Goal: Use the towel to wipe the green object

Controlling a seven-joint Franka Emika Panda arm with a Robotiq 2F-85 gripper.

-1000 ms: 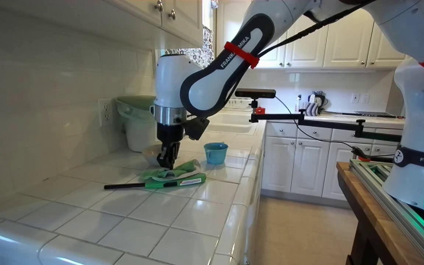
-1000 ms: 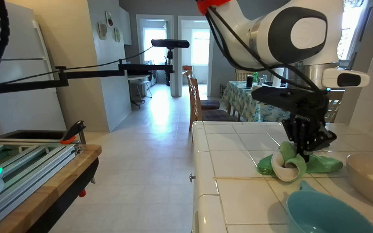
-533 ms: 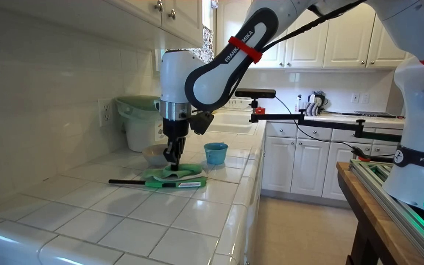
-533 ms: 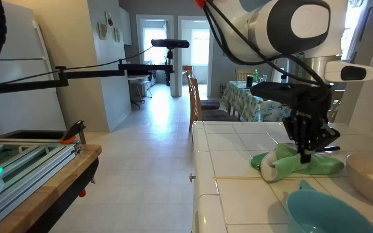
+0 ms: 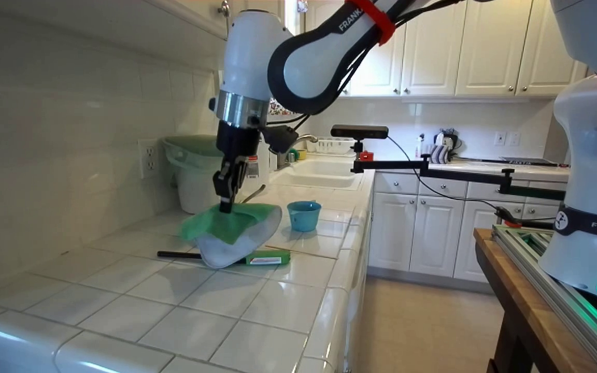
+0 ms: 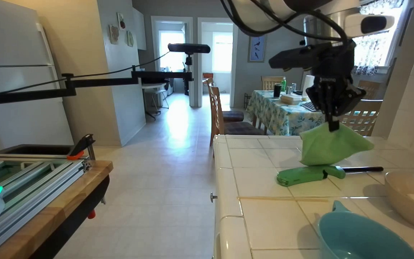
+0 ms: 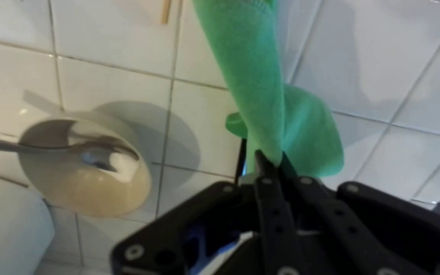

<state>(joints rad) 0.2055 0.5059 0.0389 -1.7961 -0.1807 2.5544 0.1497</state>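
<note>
Pincer [image 6: 333, 125] is clamped on the towel [image 6: 331, 149], held over the green lighter [image 6: 302, 176], inward from the open edge of the counter [image 6: 270, 223]. Wiping is presumably in hand; a lowered pass is called for. Toward the wall edge, a spoon [image 7: 44, 150] is held in the bowl [image 7: 97, 198]; contents of the blue cup [image 5: 303, 220] cannot be told.

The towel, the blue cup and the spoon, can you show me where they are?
Towel [image 6: 331, 145]: in an exterior view, on the middle of its green side.
Blue cup [image 5: 303, 218]: in an exterior view, on its outside wall.
Spoon [image 7: 52, 149]: in the wrist view, on its handle.
</note>
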